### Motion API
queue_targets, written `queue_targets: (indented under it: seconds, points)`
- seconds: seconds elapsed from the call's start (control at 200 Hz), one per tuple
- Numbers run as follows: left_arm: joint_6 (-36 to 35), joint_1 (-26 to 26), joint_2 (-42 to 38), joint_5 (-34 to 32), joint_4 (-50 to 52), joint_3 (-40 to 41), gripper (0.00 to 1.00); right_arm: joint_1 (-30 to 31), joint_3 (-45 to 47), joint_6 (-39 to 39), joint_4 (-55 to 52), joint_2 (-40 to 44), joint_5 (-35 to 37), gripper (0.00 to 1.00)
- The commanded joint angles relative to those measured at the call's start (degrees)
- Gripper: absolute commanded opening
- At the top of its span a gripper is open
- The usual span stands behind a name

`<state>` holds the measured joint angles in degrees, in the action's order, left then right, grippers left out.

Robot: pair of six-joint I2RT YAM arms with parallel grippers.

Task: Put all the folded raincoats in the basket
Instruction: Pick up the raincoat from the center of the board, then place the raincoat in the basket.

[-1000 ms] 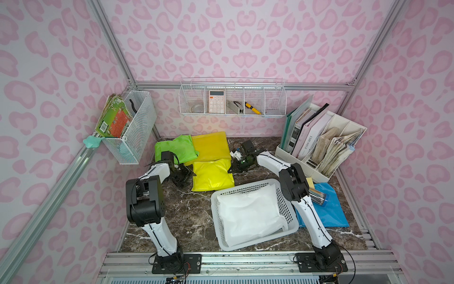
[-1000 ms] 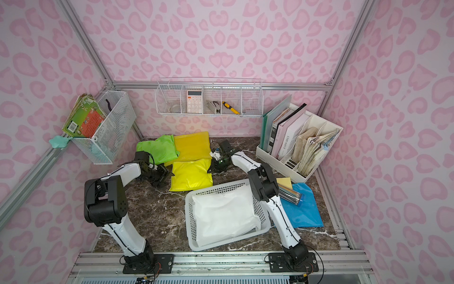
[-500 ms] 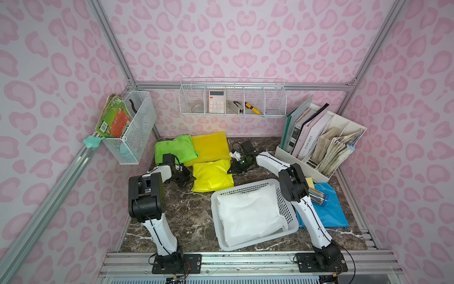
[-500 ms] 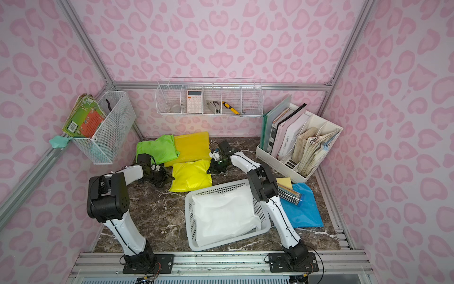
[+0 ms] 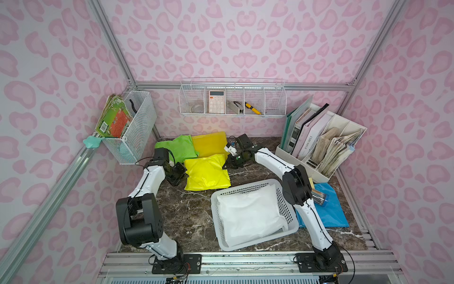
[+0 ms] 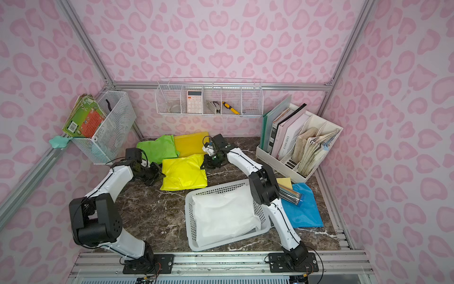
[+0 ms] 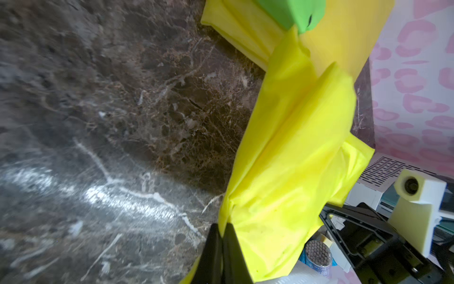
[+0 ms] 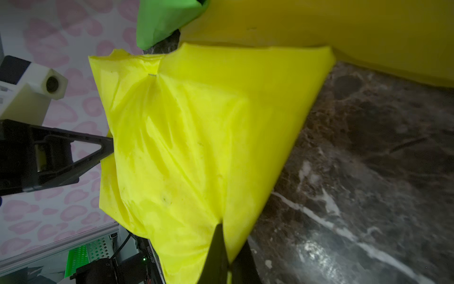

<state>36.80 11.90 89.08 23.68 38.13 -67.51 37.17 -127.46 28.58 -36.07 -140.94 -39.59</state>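
In both top views, the bright yellow folded raincoat [image 5: 207, 172] lies toward the marble table's [image 5: 191, 216] back edge, spanning left gripper [image 5: 183, 173] to right gripper [image 5: 227, 163]. The basket [image 5: 214, 209], holding a white folded raincoat [image 5: 250, 214], sits frontward, nearer the right arm. Left wrist view: jaws clenched on the raincoat's edge. Right wrist view: jaws clenched too, apparently on the opposite edge.

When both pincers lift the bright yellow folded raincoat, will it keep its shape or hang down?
Probably floppy: the yellow raincoat creases and bunches where the left pincer and right pincer pinch its edges. It looks thin and light, so it may sag in the middle. The glossy film might slip.
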Motion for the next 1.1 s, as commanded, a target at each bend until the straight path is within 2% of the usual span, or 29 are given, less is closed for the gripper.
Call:
queue_targets:
  seconds: [0.0, 0.17, 0.26, 0.315, 0.415, 0.61, 0.715, 0.835, 0.93, 1.095]
  points:
    - [-1.54, 0.25, -4.84, -2.69, 9.26, -1.89, 0.00, 0.36, -0.60, 2.65, 3.17, 2.81, 1.07, 0.00]
    - [0.15, 0.26, -11.92, -0.30, 17.14, -5.44, 0.00, 0.38, 1.23, 3.17, 2.24, 9.48, 1.14, 0.00]
    - [4.13, 0.10, -15.24, 4.05, 18.68, -2.52, 0.00, 0.06, 7.74, 2.55, 3.65, 16.96, 0.96, 0.00]
    - [6.31, -1.74, -17.47, 5.22, 18.93, -0.25, 0.00, -0.76, 12.40, 2.14, 3.61, 20.88, 0.66, 0.00]
    - [11.20, -9.52, -22.61, 2.14, 18.78, 2.87, 0.00, -2.45, 21.17, 0.78, 1.94, 27.52, 1.35, 0.00]
    - [25.73, -29.37, -29.21, -3.90, 12.85, 10.68, 0.00, -6.61, 48.35, -0.91, 3.88, 47.25, 4.96, 0.00]
    - [32.05, -40.59, -28.77, -8.61, 8.43, 13.77, 0.00, -10.66, 61.34, -1.93, 3.45, 56.60, 5.37, 0.00]
    - [35.91, -49.77, -23.36, -11.98, 3.10, 14.67, 0.00, -14.16, 70.16, -4.41, 1.75, 62.52, 5.60, 0.00]
    - [35.62, -54.79, -17.01, -13.58, 2.80, 12.24, 0.00, -15.90, 75.11, -4.83, 2.82, 65.23, 5.18, 0.00]
    - [36.87, -57.83, -11.76, -14.05, -0.97, 14.32, 0.00, -17.01, 78.86, -4.31, 5.02, 65.47, 4.55, 0.00]
